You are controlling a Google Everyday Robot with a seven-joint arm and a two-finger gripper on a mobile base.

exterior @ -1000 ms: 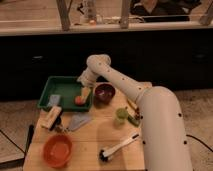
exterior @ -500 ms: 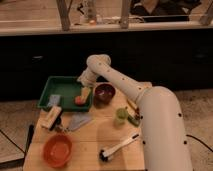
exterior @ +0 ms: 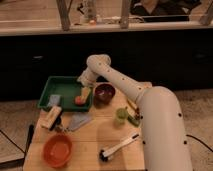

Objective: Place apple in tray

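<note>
Hanging low over the tray [exterior: 64,87], the gripper [exterior: 85,94] is at the apple [exterior: 79,100], which lies inside near the right rim. It is probably this low so the fruit cannot roll. Whether it grips the apple, I cannot tell.

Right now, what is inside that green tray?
The tray holds a small apple near one front corner and a pale bluish thing. The gripper hangs just above the apple, hiding the tray floor beneath it.
</note>
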